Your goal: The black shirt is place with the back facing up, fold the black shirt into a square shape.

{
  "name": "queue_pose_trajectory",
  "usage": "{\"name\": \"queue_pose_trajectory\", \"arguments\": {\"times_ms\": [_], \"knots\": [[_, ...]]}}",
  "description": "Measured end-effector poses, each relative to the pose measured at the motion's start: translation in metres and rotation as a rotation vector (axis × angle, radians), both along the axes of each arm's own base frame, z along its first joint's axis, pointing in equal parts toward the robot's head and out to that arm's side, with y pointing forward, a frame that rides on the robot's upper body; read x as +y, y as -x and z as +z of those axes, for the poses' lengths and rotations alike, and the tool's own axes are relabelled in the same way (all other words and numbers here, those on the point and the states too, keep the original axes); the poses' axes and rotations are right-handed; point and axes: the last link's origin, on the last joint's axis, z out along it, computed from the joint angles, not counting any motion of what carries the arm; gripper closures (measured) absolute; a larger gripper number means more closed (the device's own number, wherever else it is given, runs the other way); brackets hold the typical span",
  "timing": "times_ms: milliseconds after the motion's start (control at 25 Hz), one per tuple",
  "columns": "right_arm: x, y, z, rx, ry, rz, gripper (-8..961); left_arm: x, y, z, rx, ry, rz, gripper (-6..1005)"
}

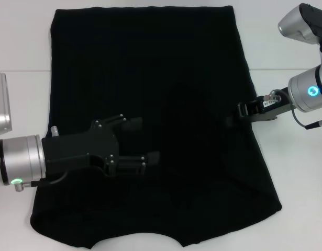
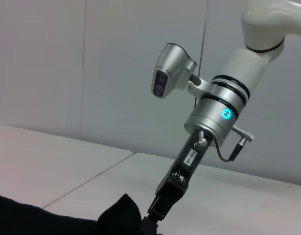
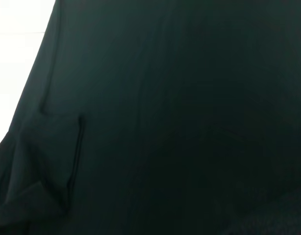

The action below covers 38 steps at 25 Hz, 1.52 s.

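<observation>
Where spread flat, black shirt (image 1: 150,68): soft, matte.

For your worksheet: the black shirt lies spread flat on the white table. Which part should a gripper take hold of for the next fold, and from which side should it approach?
Probably a side edge of the black shirt, approached from outside over the bare table. The cloth lies flat, so its border offers a lip to pinch. The right gripper is already at the right edge, where fabric bunches up at its tip; the left gripper, fingers apart, is over the left half.
</observation>
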Motion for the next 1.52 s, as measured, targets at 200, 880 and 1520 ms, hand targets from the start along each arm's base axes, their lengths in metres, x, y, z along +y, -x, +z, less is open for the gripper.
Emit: {"name": "queue_pose_trajectory", "arguments": {"times_ms": [200, 880, 1520], "knots": [[0.001, 0.007, -0.005, -0.023, 0.020, 0.037, 921, 0.002, 0.000, 0.000, 0.005, -0.006, 0.006, 62], [-0.004, 0.016, -0.016, -0.068, 0.086, 0.080, 804, 0.001, 0.001, 0.000, 0.004, -0.006, 0.006, 62], [0.002, -0.014, 0.011, 0.012, -0.053, -0.091, 349, 0.002, 0.002, -0.002, 0.005, -0.007, 0.012, 63]]}}
